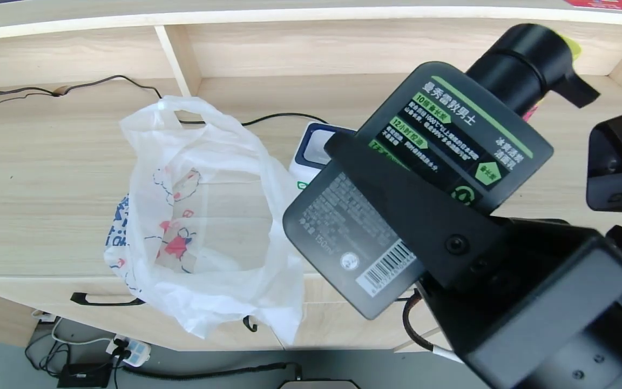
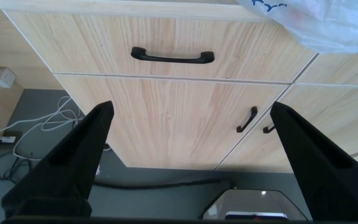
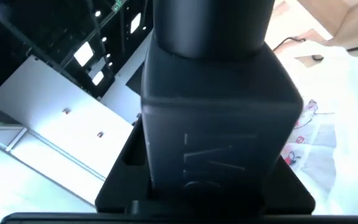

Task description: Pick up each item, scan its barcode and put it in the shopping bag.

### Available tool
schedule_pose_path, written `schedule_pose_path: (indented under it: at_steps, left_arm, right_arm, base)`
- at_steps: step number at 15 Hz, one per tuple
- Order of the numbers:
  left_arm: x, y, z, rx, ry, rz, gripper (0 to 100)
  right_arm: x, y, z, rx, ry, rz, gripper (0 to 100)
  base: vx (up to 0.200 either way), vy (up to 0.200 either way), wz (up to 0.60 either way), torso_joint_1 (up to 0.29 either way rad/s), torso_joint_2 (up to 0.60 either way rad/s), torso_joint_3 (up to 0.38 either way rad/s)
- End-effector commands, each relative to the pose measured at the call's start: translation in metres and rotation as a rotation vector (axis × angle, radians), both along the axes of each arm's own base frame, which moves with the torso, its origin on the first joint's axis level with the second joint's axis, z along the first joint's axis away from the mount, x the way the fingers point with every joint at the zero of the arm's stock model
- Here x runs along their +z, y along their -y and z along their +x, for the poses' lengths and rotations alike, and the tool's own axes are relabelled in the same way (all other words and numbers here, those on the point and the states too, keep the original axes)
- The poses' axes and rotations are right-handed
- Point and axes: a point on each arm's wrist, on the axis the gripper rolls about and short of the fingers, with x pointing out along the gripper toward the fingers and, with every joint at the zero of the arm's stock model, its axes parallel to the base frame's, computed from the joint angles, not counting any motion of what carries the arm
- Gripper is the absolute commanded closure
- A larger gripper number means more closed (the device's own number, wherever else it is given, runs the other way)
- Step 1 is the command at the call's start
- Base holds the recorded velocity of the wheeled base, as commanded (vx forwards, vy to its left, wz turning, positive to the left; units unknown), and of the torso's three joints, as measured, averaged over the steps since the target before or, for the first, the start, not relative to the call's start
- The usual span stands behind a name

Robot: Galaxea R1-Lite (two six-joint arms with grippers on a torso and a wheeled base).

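Head view:
- Right gripper [image 1: 354, 162] is clamped on a black pump bottle [image 1: 454, 135], held up above the counter [image 1: 46, 178].
- One finger lies across the bottle's face. The other is hidden behind it.
- The bottle is tilted, with the pump cap toward 1 o'clock and the base toward 7 o'clock.
- The barcode [image 1: 389, 268] sits near the base and faces up.
- The white plastic shopping bag [image 1: 203, 216] stands on the counter at 9 o'clock from the bottle. Its mouth is open, and it hangs a little over the front edge.
- A white scanner [image 1: 313, 148] with a blue-framed window sits just beside the bag at its 2 o'clock, partly hidden by the bottle.
- A black cable [image 1: 100, 84] runs along the back of the counter.

Right wrist view: the bottle [image 3: 216, 124] sits upright between the fingers, with the bag [image 3: 347, 124] off to one side.

Left wrist view: the left gripper [image 2: 191, 109] has its fingers wide apart and holds nothing. It is low in front of a wooden drawer, facing the black drawer handle [image 2: 173, 57]. A corner of the bag [image 2: 328, 25] droops over the counter edge.
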Motion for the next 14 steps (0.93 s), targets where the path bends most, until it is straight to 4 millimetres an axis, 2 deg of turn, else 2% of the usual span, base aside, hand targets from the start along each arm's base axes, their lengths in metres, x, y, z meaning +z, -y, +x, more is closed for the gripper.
schedule_pose_path:
  at_steps: [1,6,9,14]
  left_arm:
    - [0.0,0.0,0.0,0.0,-0.001,0.0,0]
    - [0.0,0.0,0.0,0.0,-0.001,0.008,0]
    - [0.0,0.0,0.0,0.0,-0.001,0.008,0]
    - [0.0,0.0,0.0,0.0,0.0,0.008,0]
  right_arm:
    - [0.007,0.007,-0.007,0.031,0.024,0.021,100]
    - [0.021,0.014,-0.014,0.089,0.011,0.094,100]
    - [0.018,0.015,-0.033,0.165,0.002,0.087,100]
    - [0.021,0.014,-0.033,0.166,0.004,0.099,100]
  base:
    - [0.0,0.0,0.0,0.0,0.0,0.0]
    - [0.0,0.0,0.0,0.0,0.0,0.0]
    - [0.0,0.0,0.0,0.0,0.0,0.0]
    - [0.0,0.0,0.0,0.0,0.0,0.0]
